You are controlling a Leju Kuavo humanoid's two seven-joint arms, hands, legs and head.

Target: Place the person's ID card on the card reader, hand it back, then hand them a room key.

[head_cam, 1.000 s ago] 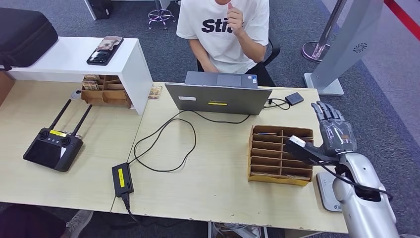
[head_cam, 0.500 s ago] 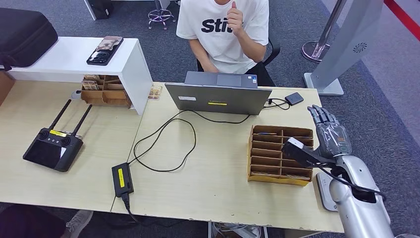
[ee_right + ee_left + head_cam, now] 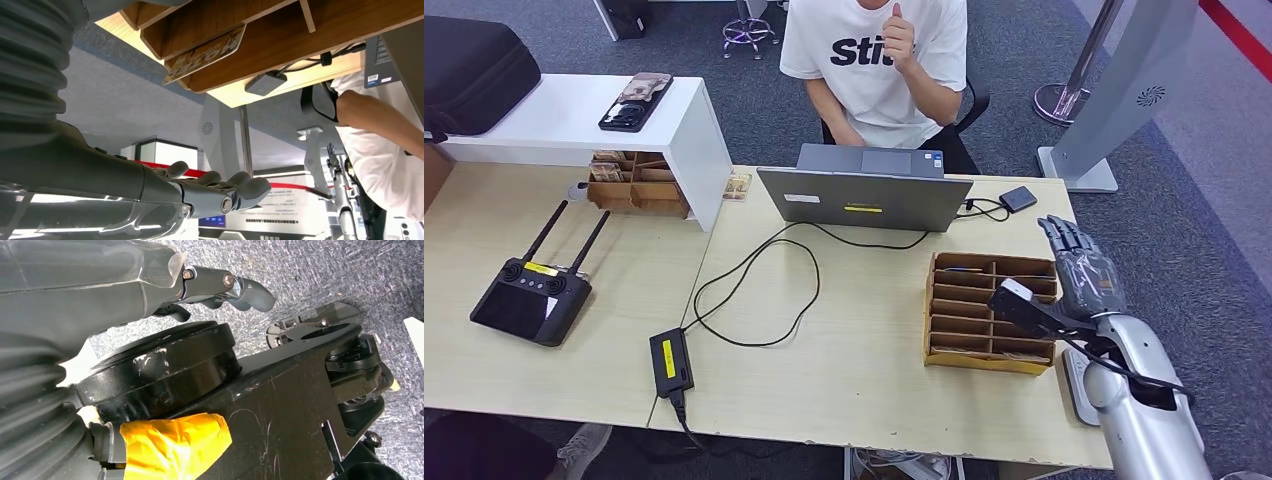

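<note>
My right hand (image 3: 1082, 268) hovers open and empty at the table's right edge, fingers stretched forward, just right of a wooden slotted card box (image 3: 990, 312). In the right wrist view the hand (image 3: 210, 192) is flat and empty, with the box (image 3: 280, 35) close by and a printed card (image 3: 204, 53) sticking out of one slot. My forearm partly covers a white card reader (image 3: 1078, 388) at the near right edge. A person in a white T-shirt (image 3: 874, 60) sits behind the laptop with one fist raised to the chest. My left hand (image 3: 220, 285) hangs empty over the carpet, fingers loose.
A grey laptop (image 3: 864, 197) stands mid-table, its black cable looping to a power brick (image 3: 671, 362). A small black adapter (image 3: 1018, 198) lies far right. At the left are a remote controller (image 3: 529, 296) and a white shelf (image 3: 584, 125) with a phone (image 3: 636, 100). A grey stand (image 3: 1114, 100) rises beyond the right edge.
My right hand has lowered and drawn back a little toward me and the card box, still open. The person's raised fist has barely shifted.
</note>
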